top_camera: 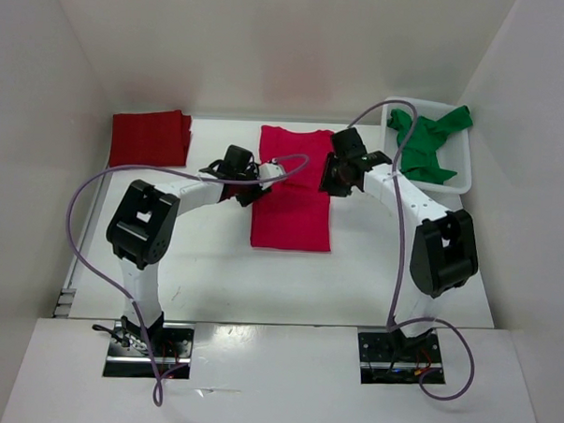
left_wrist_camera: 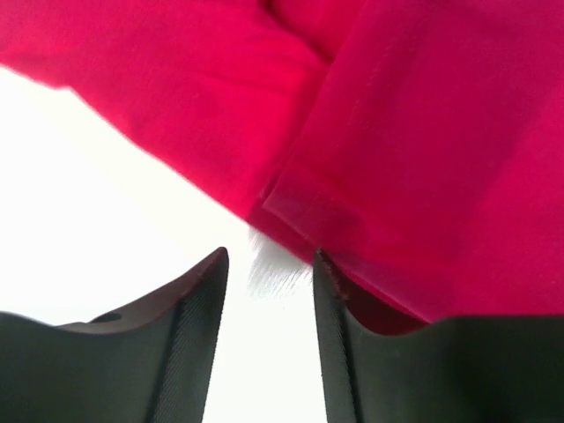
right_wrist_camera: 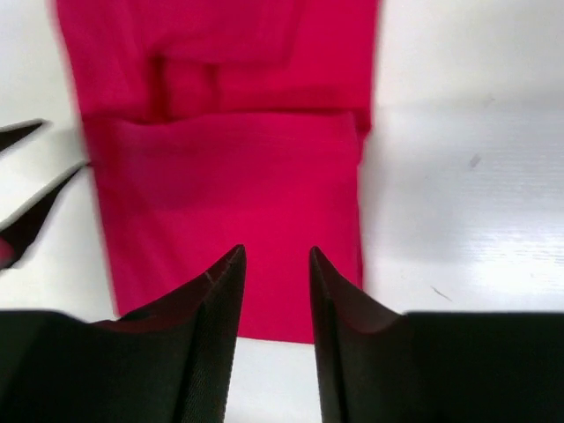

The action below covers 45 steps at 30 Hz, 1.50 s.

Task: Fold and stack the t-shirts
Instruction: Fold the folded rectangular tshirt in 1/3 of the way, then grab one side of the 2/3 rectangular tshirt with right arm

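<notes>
White-walled booth, white desk [top_camera: 213,283]. Crimson shirt [top_camera: 292,198] lies flat mid-desk as a long narrow strip, sides already folded in. Dark red shirt [top_camera: 150,138] is folded at the far left. Green shirt [top_camera: 430,143] is bunched up in the white basket [top_camera: 463,177], far right.

My left claw [top_camera: 250,189] sits at the strip's left edge, jaws partly apart, bare desk showing in the gap, nothing held. My right claw [top_camera: 335,181] is over the right edge, jaws partly apart, also nothing held.

Best guess at the step: fold the strip end over end. To do it well:
- pinch both corners of one short end together
- grab every layer, not just the top one
- lift level, lay edge on edge, no drag

Count: 3 shirts (1 folded, 1 partway, 1 not yet started), 1 basket, 2 claws.
</notes>
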{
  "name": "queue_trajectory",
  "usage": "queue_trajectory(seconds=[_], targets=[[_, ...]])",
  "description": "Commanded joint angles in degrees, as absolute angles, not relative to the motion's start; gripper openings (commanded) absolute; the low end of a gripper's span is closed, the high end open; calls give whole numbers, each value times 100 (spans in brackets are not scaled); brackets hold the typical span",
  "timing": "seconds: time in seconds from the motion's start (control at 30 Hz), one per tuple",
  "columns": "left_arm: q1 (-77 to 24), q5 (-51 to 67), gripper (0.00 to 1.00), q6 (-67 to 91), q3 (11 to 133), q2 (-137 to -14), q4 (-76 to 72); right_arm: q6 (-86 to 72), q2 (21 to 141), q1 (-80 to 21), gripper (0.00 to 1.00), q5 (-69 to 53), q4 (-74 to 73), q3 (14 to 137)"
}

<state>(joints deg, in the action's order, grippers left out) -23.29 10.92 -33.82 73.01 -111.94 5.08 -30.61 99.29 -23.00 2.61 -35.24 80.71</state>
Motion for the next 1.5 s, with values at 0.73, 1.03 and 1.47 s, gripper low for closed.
queue_trajectory(seconds=[0.73, 1.03, 1.47], targets=[[-1116, 747, 70, -2101, 6267, -7665, 3207, -6026, 8662, -4534, 78, 689, -4049, 5885], [-396, 1424, 72, -1696, 6153, -7189, 3208, -7420, 8345, -5415, 77, 2549, -3014, 5972], [-334, 1424, 73, -1863, 5722, -6662, 3094, -914, 10811, -6512, 86, 3059, -4588, 7347]])
